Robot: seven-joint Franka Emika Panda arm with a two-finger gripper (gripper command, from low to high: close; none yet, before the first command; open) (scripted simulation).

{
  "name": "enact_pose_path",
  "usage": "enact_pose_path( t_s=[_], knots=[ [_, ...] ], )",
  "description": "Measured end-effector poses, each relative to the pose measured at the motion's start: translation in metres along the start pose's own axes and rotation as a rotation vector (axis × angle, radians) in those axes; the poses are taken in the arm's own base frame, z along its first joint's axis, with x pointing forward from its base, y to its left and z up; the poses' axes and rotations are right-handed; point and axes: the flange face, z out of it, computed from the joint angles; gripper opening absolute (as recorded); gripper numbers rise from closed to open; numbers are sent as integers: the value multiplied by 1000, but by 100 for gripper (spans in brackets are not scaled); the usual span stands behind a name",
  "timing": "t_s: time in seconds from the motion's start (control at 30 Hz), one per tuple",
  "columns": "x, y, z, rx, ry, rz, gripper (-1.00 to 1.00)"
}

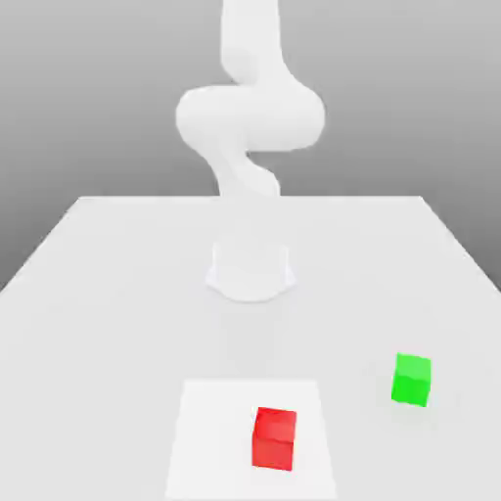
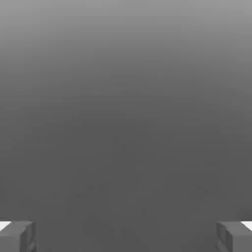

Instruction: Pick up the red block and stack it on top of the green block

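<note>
Red, and nearest the camera in the exterior view, the red block (image 1: pixel 274 438) is sitting on the tabletop (image 1: pixel 108 284), resting on a slightly brighter white square patch (image 1: pixel 215 431) toward that patch's 4 o'clock corner. It is standing flat on one face, with nothing touching it.

Moving a little farther back, the green block (image 1: pixel 411 380) is lying at roughly 2 o'clock from the red one, well apart from it and off the bright patch, on the plain pale surface. It too is sitting flat and upright, alone.

Farther still, near the middle of the tabletop, the arm's round white base (image 1: pixel 250 272) is standing at about 12 o'clock from the red block. From it the white arm (image 1: pixel 250 117) is rising, bending in a thick curve and running up out of the frame's upper edge, well above both blocks and touching neither.

In the hand view, the claw (image 2: pixel 126 236) is showing its two grey fingertips (image 2: pixel 17 236) at opposite lower corners of the picture, spread wide with an empty gap between them; it is released and grasping nothing. Beyond the fingertips a plain grey backdrop is fading from darker to lighter.
</note>
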Motion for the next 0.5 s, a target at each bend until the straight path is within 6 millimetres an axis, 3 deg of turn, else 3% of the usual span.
enact_pose_path(
  t_s=[0.23, 0.5],
  knots=[
    [-35, 22, 151, -182, -137, 39, 0],
    [-106, 85, 289, -375, -298, 85, 0]
  ],
)
